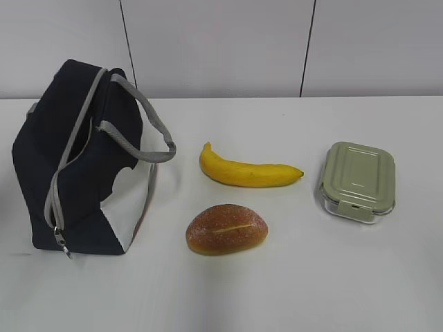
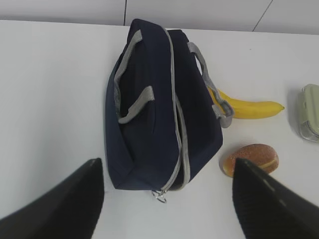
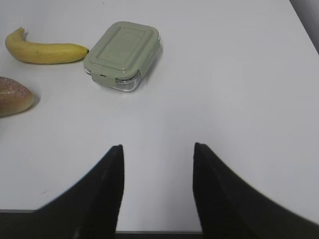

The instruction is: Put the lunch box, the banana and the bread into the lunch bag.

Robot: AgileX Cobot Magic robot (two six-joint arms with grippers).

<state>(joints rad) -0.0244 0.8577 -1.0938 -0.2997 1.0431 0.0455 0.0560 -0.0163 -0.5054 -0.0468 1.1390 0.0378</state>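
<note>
Bread (image 1: 226, 229) lay nearest, slit running 3-to-9, beside the bag (image 1: 79, 166). Only the wrist views showed the grippers: left (image 2: 167, 199) spread wide above the bag's ring pull (image 2: 161, 197), right (image 3: 157, 164) parted, empty. Banana (image 1: 248, 171) pointed its tip toward 3 o'clock, at the box (image 1: 358, 181).

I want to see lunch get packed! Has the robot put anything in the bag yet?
Not yet. The bag looks unzipped, and the banana, bread and lunch box all lie on the table beside it. Both tools, left and right, are open and empty. Everything is left to do.
</note>
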